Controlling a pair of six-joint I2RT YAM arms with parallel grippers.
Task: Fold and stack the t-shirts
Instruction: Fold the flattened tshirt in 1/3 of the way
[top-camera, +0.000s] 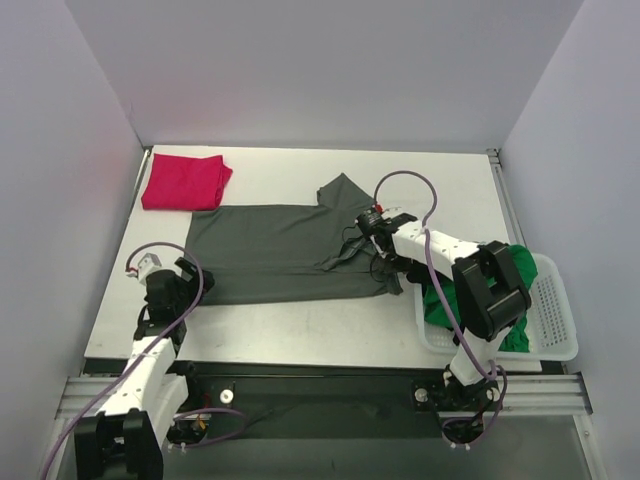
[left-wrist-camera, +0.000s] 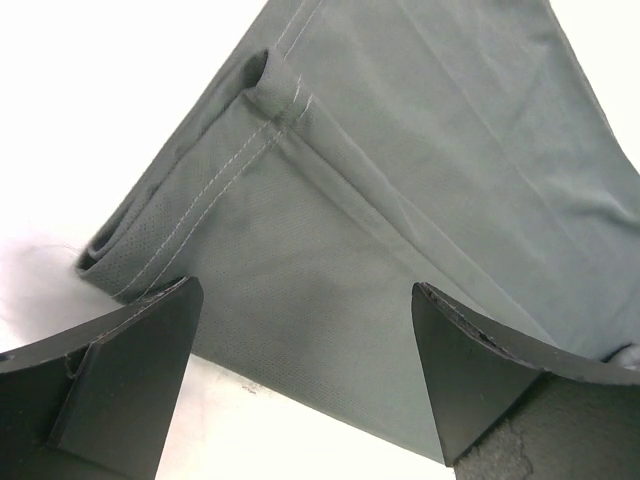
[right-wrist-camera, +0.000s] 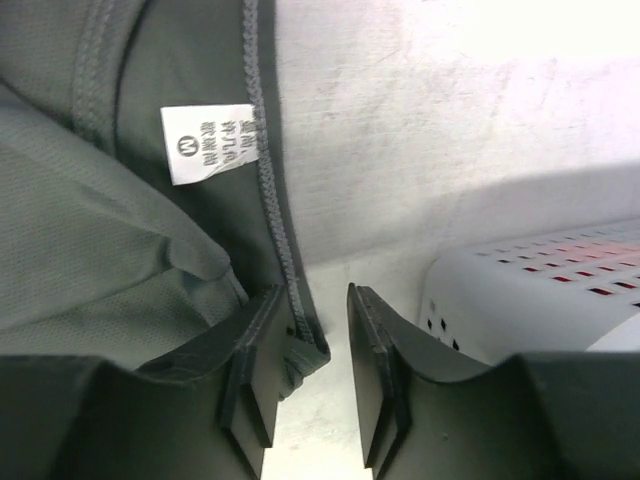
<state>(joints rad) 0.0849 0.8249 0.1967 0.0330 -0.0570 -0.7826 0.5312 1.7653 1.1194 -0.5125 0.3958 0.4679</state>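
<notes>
Grey-green t-shirt (top-camera: 280, 250) collar edge lying against one pad of the right hand (right-wrist-camera: 312, 330), jaws slightly parted, nothing pinched. White size label (right-wrist-camera: 208, 143) just beyond, seen only from that wrist; white basket (right-wrist-camera: 540, 290) near. Left hand (left-wrist-camera: 305, 290) spread wide, released, above the hem corner. From overhead: shirt flat on the desk (top-camera: 300, 335), magenta-red t-shirt (top-camera: 183, 182) folded far left, bright green t-shirt (top-camera: 520, 262) in the basket.

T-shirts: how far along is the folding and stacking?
Done: the magenta t-shirt lies folded at the far left corner. In hand: the grey-green t-shirt is spread out, partly folded, the right gripper open at its collar, the left gripper open by its hem. Left: the bright green t-shirt in the basket.
</notes>
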